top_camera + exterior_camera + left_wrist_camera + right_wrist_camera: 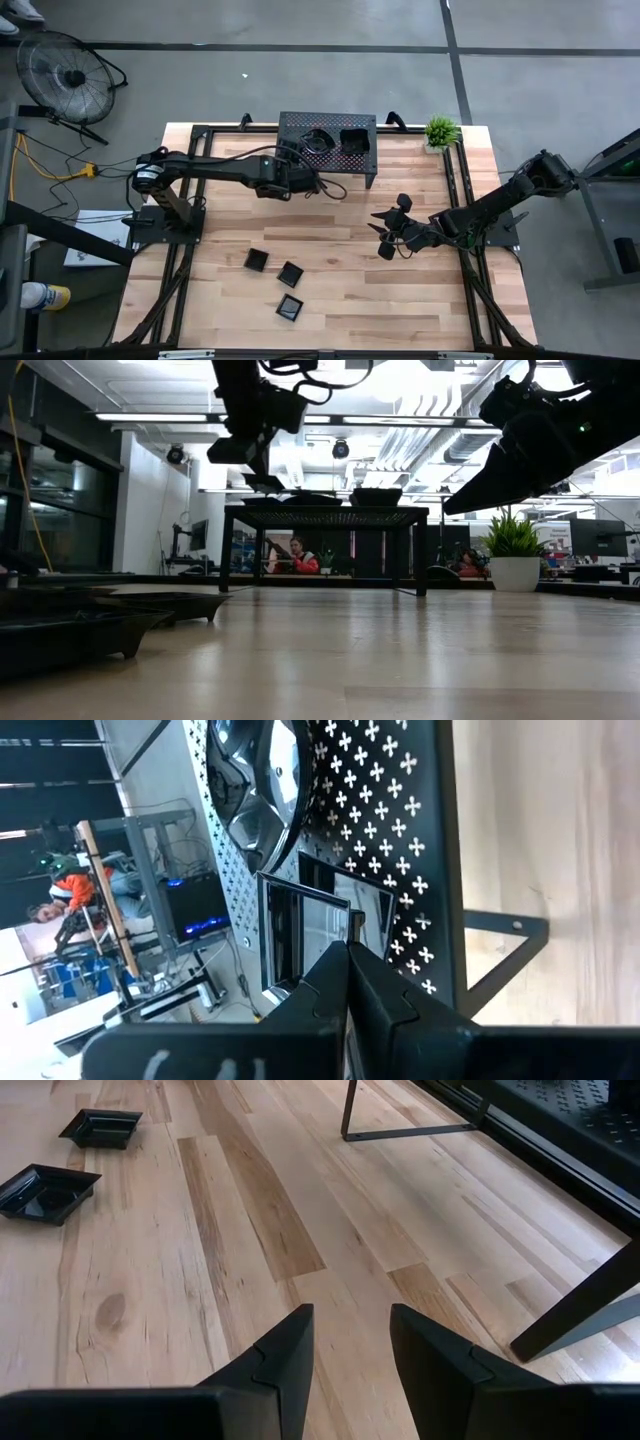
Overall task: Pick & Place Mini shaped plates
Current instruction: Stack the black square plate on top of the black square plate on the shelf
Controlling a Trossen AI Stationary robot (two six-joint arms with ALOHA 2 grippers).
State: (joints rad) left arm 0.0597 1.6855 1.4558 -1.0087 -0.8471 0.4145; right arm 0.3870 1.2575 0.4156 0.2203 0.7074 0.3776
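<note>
Mini shaped plates (288,274) near surface front edge; left gripper (312,160) clenched over rack (366,158), risks knocking racked plate; right gripper (345,1342) released.

L gripper (322,187) fingers closed; R gripper (385,232) fingers spread.

No readable text

No words, labels, brands or numbers can be made out on any surface; faint pale scrawls on the dark left wrist housing (160,1065) are illegible.
</note>
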